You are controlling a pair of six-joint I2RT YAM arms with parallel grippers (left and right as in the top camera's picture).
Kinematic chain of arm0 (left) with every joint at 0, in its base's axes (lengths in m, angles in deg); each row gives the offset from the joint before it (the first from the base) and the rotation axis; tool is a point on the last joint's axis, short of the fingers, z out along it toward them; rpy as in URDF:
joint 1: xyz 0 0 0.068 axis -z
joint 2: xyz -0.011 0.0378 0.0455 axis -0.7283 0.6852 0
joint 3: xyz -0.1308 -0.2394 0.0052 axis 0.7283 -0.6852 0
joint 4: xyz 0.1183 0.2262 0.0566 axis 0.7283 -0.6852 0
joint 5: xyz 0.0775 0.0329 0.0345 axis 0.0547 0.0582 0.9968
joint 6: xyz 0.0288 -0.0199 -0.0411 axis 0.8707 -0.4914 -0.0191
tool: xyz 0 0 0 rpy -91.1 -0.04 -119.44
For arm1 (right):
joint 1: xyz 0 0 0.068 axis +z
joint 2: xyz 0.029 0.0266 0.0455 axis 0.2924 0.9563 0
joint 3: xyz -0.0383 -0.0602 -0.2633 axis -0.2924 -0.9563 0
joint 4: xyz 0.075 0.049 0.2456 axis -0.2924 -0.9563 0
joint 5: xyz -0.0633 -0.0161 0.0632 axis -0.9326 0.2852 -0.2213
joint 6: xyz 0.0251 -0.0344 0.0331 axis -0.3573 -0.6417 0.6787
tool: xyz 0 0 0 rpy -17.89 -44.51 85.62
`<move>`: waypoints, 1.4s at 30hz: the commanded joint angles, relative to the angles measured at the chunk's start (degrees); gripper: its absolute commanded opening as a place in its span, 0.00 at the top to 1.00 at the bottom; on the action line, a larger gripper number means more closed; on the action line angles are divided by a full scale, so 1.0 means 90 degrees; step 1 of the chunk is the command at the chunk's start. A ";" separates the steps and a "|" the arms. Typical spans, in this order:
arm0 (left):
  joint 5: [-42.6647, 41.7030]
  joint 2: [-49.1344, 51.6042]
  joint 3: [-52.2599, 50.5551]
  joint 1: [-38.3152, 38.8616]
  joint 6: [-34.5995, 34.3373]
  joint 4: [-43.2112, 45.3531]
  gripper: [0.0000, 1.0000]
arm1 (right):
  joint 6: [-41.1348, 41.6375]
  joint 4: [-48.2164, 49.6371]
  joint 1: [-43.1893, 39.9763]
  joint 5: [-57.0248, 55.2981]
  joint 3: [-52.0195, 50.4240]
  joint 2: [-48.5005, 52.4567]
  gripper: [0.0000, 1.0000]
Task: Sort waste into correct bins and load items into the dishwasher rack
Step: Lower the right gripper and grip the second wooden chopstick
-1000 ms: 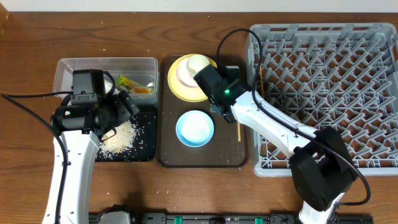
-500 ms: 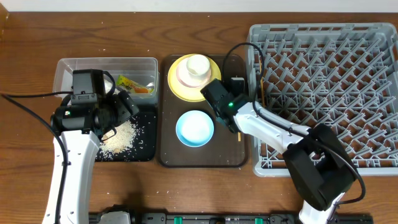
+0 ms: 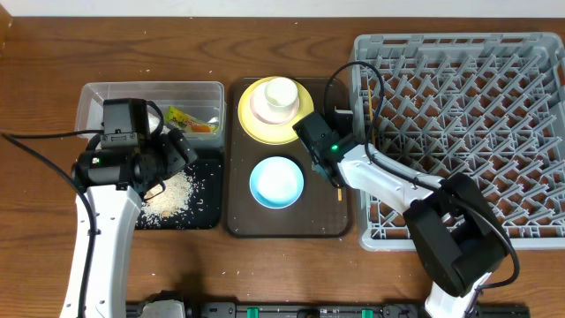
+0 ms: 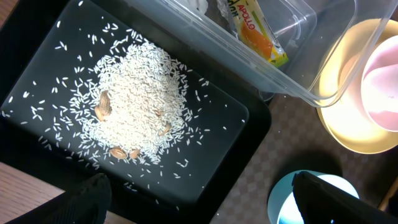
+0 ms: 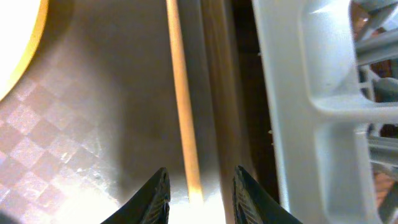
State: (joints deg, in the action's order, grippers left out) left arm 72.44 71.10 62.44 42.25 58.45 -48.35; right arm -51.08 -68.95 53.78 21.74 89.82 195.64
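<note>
Between parted right gripper [image 5: 199, 193] tips, straddled a chopstick [image 5: 180, 93], unpinched, rack [image 5: 298, 93] just rightward; hovered with left gripper [image 4: 205, 202] wide apart above rice [image 4: 137, 106].

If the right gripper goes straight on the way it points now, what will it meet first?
Most likely the thin wooden chopstick lying on the dark brown tray, between the jaws of the right gripper; depth is unclear.

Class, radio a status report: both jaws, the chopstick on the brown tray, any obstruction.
Left jaws wide, empty, above black tray. Right jaws open, straddling chopstick, not gripping. Rack wall close alongside.
</note>
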 commanded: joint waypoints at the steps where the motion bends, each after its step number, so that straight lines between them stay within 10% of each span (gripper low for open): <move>1: 0.0034 0.0012 0.0092 -0.0024 0.0034 -0.0012 0.04 | -0.0032 0.0017 -0.0112 0.0051 -0.0051 0.0007 0.69; 42: 0.0034 0.0012 0.0092 -0.0024 0.0034 -0.0012 0.04 | -0.0602 0.0636 -0.0304 0.0903 -0.0379 0.0007 0.66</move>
State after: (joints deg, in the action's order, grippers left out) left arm 72.44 71.10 62.44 42.25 58.45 -48.33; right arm -56.15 -63.38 51.42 30.00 86.74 195.64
